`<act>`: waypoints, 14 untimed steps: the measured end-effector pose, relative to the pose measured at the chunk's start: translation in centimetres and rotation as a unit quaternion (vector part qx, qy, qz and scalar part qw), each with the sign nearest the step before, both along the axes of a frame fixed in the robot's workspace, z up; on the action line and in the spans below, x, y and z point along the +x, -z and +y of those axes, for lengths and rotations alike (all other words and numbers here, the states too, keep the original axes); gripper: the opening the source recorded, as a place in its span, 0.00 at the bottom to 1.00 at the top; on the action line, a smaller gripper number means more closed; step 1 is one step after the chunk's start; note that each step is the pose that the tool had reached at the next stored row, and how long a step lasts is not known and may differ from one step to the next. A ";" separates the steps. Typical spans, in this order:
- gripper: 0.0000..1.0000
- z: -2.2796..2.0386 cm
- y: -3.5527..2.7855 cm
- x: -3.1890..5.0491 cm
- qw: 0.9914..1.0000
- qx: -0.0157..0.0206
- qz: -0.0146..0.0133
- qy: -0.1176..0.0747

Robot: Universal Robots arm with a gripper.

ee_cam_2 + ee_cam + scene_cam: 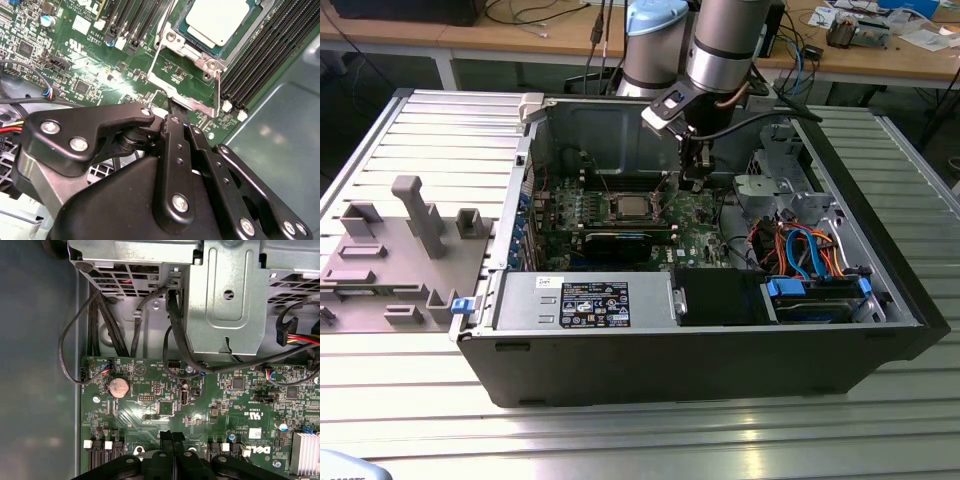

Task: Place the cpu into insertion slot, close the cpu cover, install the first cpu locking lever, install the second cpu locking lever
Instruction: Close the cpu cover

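The cpu (pixel 218 20), with its silver-grey top, lies in the insertion slot (pixel 200 54) on the green motherboard (pixel 75 60). The cpu cover (pixel 197 103) is swung open beside the slot, and green board shows through its window. My gripper (pixel 169 112) is shut, its black fingertips right at the cover's free edge; I cannot tell whether they pinch it. In the exterior view the gripper (pixel 692 178) reaches down into the open computer case, to the exterior view's right of the cpu (pixel 627 208). In the first wrist view the shut gripper (pixel 172 436) hovers over the motherboard (pixel 210 405).
A round coin battery (pixel 119 387) sits on the board. Black cables (pixel 100 325) and a metal drive bracket (pixel 225 300) lie beyond it. Black memory slots (pixel 265 55) flank the socket. Drive bays with coloured cables (pixel 800 250) and a power supply (pixel 580 300) crowd the case. Grey fixtures (pixel 410 215) stand outside.
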State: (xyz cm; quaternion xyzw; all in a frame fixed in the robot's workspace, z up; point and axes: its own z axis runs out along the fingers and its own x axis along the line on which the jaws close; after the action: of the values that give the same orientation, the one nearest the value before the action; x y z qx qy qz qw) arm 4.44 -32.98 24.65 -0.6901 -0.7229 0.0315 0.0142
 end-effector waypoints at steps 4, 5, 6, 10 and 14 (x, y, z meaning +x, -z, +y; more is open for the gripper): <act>0.11 0.00 0.01 -0.25 1.000 0.000 0.000 0.000; 0.11 0.00 0.01 -0.28 1.000 0.000 0.000 0.000; 0.11 0.00 0.01 -0.33 1.000 0.000 0.000 0.000; 0.11 0.00 0.02 -0.46 1.000 0.000 0.000 0.000; 0.11 0.00 0.03 -0.59 1.000 0.000 0.000 0.000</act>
State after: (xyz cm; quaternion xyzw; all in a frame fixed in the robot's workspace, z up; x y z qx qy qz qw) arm 3.85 -32.98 24.62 -0.6901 -0.7229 0.0315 0.0141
